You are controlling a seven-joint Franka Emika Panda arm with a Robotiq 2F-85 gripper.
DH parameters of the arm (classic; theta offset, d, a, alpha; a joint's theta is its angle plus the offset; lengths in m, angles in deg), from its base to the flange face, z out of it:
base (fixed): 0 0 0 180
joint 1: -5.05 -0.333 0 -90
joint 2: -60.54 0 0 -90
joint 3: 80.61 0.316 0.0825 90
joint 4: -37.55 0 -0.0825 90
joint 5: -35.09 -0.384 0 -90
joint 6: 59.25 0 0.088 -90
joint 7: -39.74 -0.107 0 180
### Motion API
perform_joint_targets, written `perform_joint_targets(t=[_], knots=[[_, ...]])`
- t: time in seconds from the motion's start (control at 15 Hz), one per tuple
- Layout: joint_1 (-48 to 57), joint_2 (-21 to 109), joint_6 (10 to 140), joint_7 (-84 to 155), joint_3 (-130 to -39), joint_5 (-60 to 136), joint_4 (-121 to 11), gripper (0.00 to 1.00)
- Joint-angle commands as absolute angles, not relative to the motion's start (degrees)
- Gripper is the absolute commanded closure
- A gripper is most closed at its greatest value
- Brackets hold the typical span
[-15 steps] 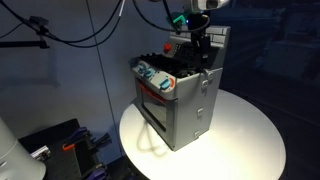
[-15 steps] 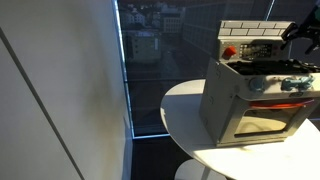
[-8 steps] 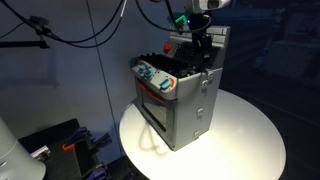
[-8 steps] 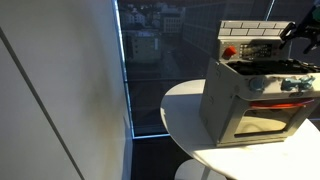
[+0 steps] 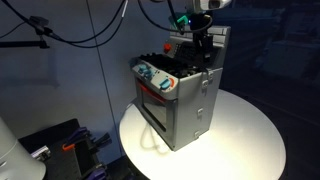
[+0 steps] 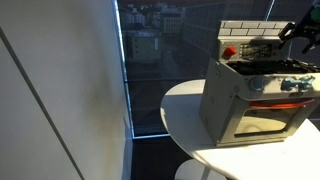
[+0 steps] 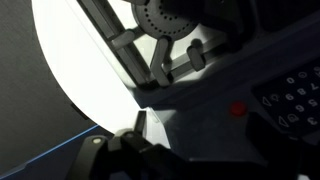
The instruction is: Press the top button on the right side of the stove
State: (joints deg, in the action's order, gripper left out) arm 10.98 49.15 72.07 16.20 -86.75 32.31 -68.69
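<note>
End effector: (image 5: 203,50) hangs over the rear of the stove top, close to the back panel. Its fingers are too dark to tell whether they are spread or closed.
Stove: (image 5: 185,105) stands upright near the middle of the round white surface (image 5: 250,140). The oven door and teal knobs (image 5: 155,75) face forward.
Back panel: in an exterior view the brick-pattern back panel (image 6: 250,32) rises behind the cooktop.
Wrist view: a burner (image 7: 165,18) sits at the top, with a small red button (image 7: 238,108) and a dark keypad (image 7: 290,100) lower right. I cannot settle which key is the target.
Handling: the stove looks like a light, hollow plastic toy with a stiff shell. On this smooth surface it would probably slide or rock under a sideways shove.
Contact: no grasp is needed. One fingertip should meet the button squarely and push gently along its travel.
Risk: an off-centre push could shift the stove or catch a neighbouring key.
</note>
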Motion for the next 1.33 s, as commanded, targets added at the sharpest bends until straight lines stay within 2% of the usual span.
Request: perform_joint_targets(t=[0.0,0.6,1.27], knots=[[10.51,47.10,72.33,15.16,-87.24,31.30,-65.62,0.00],[10.65,46.37,72.60,15.42,-87.30,30.98,-64.64,0.00],[11.50,50.02,66.38,19.93,-86.72,27.35,-67.51,0.00]])
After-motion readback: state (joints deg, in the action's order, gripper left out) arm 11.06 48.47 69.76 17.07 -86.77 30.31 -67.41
